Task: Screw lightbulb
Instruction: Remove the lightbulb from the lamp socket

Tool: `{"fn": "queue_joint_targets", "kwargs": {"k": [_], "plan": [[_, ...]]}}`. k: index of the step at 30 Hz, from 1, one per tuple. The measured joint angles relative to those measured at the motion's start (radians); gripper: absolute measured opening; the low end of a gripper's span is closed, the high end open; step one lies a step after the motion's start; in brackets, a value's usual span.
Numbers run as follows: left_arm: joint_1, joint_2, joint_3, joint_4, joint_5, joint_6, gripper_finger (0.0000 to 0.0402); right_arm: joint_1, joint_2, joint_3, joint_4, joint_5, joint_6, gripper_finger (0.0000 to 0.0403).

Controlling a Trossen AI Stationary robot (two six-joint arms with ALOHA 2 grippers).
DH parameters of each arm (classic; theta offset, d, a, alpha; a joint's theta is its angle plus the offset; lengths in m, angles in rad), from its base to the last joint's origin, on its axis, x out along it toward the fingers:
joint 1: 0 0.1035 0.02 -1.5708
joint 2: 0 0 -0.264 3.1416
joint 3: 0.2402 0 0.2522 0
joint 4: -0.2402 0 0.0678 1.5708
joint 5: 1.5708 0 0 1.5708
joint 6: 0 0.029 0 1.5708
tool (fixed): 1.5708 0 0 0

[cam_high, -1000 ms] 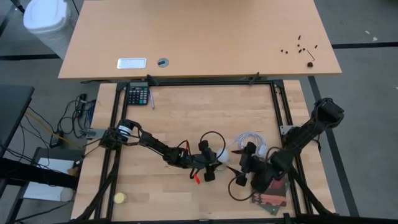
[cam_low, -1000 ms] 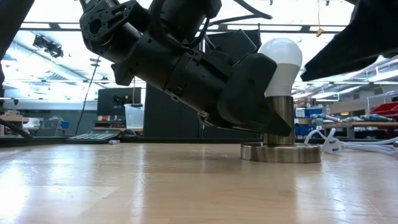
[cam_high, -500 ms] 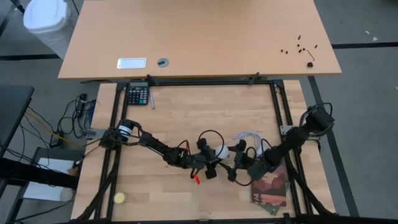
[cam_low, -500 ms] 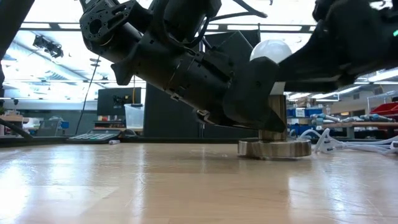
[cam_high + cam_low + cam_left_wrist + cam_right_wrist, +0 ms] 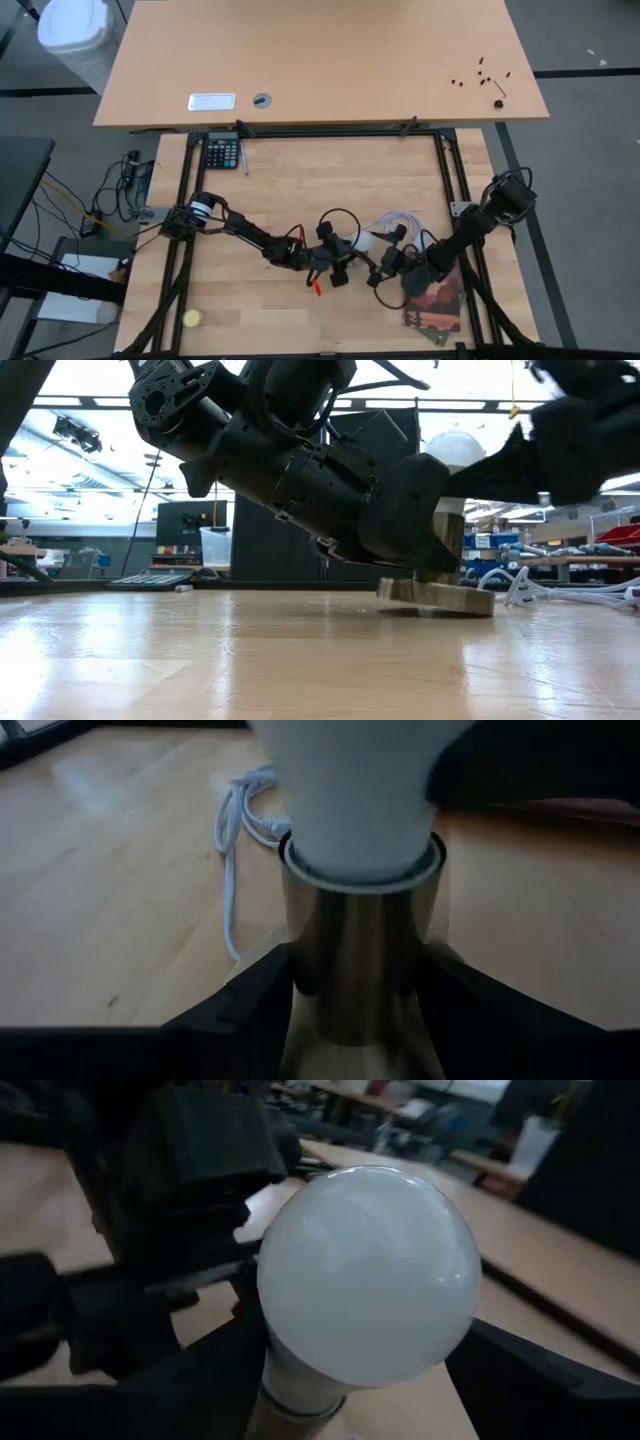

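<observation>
The lightbulb [image 5: 365, 1275] already sits base-down in the brass-coloured socket [image 5: 360, 975], so the placing part looks done; what is left, as I judge it, is the turning that seats the thread. How far the thread has gone in I cannot tell, since the collar hides the screw base.

The left gripper [image 5: 355, 1020] is clamped on the socket's upright barrel, 1 finger on each side of it, with the bulb standing directly above those fingers. In the low view the socket's round foot [image 5: 436, 596] is tipped, 1 edge off the table [image 5: 200, 660], so the hold is taking some sideways load.

The right gripper [image 5: 360, 1370] reaches the bulb from the side opposite the left arm, its 2 fingers flanking the white globe; whether they are pressing on it I cannot tell.

A white cable [image 5: 235, 840] lies on the table just beyond the socket.
</observation>
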Motion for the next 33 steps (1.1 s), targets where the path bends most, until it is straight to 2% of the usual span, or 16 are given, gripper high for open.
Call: {"fn": "queue_joint_targets", "kwargs": {"k": [5,7,14,20,25,28,31,33], "plan": [[0.002,-0.003,0.004,0.015,-0.007,0.005,0.0207,0.074,0.000,0.001,-0.073,0.184,0.039,0.0281],[-0.001,-0.005,0.003,0.006,-0.002,0.003,0.0207,0.090,0.000,0.000,-0.076,0.215,0.019,0.0276],[0.000,-0.002,0.001,0.002,0.002,0.003,0.0207,0.054,-0.001,0.000,-0.084,0.028,0.073,0.0267],[-0.001,-0.002,0.001,-0.007,0.120,0.003,0.0207,0.008,-0.001,0.001,-0.115,-0.083,0.137,0.0252],[0.000,-0.002,0.001,0.009,0.129,0.040,0.0213,-0.022,-0.003,0.001,-0.105,-0.181,0.151,0.0243],[0.006,0.023,0.002,0.062,0.141,0.056,0.0219,-0.045,-0.004,0.003,-0.098,-0.243,0.172,0.0243],[0.017,0.065,0.004,0.132,0.215,0.058,0.0223,-0.063,-0.004,0.004,-0.078,-0.313,0.158,0.0243],[0.020,0.085,0.003,0.169,0.228,0.058,0.0224,-0.069,0.001,-0.001,-0.083,-0.348,0.140,0.0243]]}}
